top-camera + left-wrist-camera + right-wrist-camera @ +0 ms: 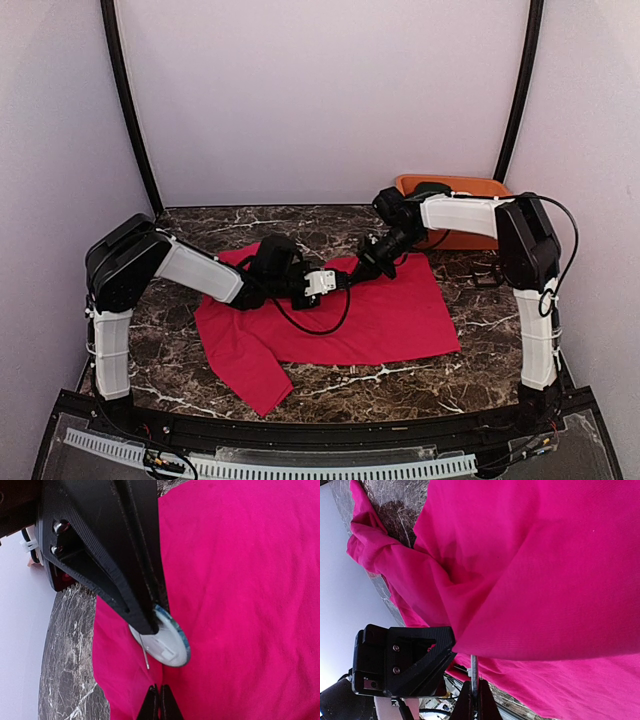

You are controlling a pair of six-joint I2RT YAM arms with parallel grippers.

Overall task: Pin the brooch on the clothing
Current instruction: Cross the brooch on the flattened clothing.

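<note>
Left wrist view: the right pincer [152,625] is gripping the brooch [167,647] at its edge, pin [145,652] sticking out over the red clothing [240,605]; the left pincer [160,706] is sitting closed beside it; the clothing is lying on the marble tabletop [200,225].

A dark marble-patterned worktop [330,385] with white veins is lying under soft, even light. A plain pale back wall [320,100] is closing off its far edge, with matching walls standing along the left and right edges. One black pole [128,110] is rising from the far left corner, a second pole [520,90] from the far right. A black frame [300,428] is running along the near edge, carrying a white slotted strip [300,468].
</note>
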